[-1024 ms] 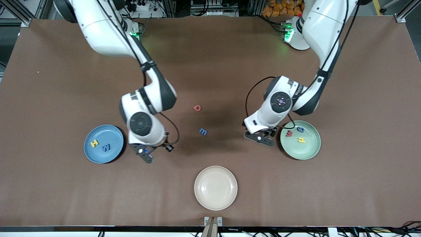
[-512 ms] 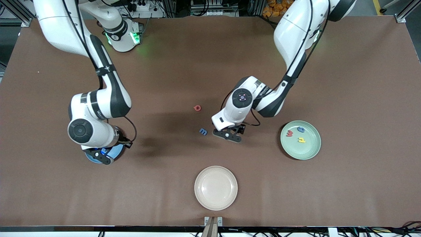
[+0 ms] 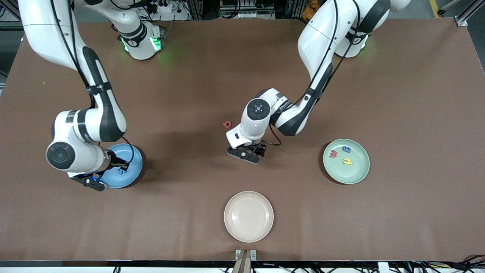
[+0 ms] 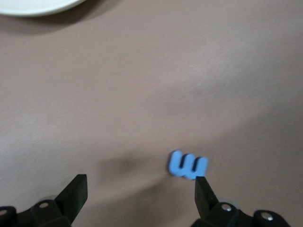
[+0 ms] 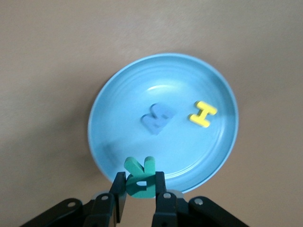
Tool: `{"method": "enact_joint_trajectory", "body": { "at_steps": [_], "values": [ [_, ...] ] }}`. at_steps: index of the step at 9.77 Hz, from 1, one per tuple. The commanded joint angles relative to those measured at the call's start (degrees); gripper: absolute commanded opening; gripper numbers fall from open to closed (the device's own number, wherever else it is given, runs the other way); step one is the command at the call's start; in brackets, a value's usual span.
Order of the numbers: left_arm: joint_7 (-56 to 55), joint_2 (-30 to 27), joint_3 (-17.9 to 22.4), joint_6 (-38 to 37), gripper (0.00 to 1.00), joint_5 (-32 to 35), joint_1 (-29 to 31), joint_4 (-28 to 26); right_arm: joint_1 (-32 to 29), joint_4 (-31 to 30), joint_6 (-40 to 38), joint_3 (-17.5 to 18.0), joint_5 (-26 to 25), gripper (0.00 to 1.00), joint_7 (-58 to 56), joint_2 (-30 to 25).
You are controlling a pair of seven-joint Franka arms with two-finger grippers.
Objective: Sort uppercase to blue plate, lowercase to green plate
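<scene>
In the front view, the right gripper (image 3: pixel 93 181) hangs over the rim of the blue plate (image 3: pixel 130 167) at the edge nearest the right arm's end of the bench (image 3: pixel 242 68), and the arm covers part of that plate. The left gripper (image 3: pixel 244 153) hangs low over the middle of the bench, covering the spot under it; the red round letter (image 3: pixel 227 124) lies just beside it on the bench, farther from the front camera. The green plate (image 3: pixel 360 172) sits toward the left arm's end and carries three letters: a red w (image 3: pixel 333 154), a blue g-like letter (image 3: pixel 346 149) and a yellow h (image 3: pixel 347 161). The cream plate (image 3: pixel 248 216) sits nearest the front camera. In the left wrist view, the fingers (image 4: pixel 75 191) are spread wide and grasp nothing. The blue m (image 4: pixel 187 164) lies flat on the bench between them, close against one fingertip; contact cannot be confirmed. Its long axis runs roughly along the line from finger to finger, and its legs point away from the gripper. A sliver of the cream plate (image 4: pixel 38 5) shows at the frame edge. In the right wrist view, the fingers (image 5: pixel 160 191) are clamped on the teal-green R (image 5: pixel 139 177), which is held above the plate rim (image 5: pixel 109 165) with its legs pointing toward the plate centre. The yellow H (image 5: pixel 202 114) and the blue W (image 5: pixel 157 118) lie flat inside the plate, apart from each other; the long axis of the H is tilted across the plate.
</scene>
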Motion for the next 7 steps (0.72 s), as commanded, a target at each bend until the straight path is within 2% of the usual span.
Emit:
{"method": "enact_joint_trajectory", "body": {
  "at_steps": [1,2,3,6,7],
  "values": [
    [-0.68,3.27,1.05,5.31,1.0,-0.33,-0.95,2.99,-2.24,-1.81,0.93,0.85,-1.11,0.34,-2.68,-1.43],
    [-0.42,4.16,1.14,6.13,1.0,-0.24,-1.82,3.52,-2.33,-1.72,1.28,0.85,-1.11,0.89,-2.68,-1.08],
    [0.37,4.43,1.22,6.14,1.0,-0.07,-2.36,3.53,-2.51,-1.8,1.63,0.85,-1.02,1.0,-2.68,-0.99],
    [1.25,5.05,1.23,6.23,1.0,0.63,-4.64,3.35,-2.6,-1.8,1.64,0.85,-1.02,1.0,-2.68,-0.99],
    [1.25,5.22,1.14,6.23,1.0,2.81,-4.65,3.35,-2.6,-1.8,1.64,0.85,-1.02,1.0,-2.68,-0.99]
  ]
}}
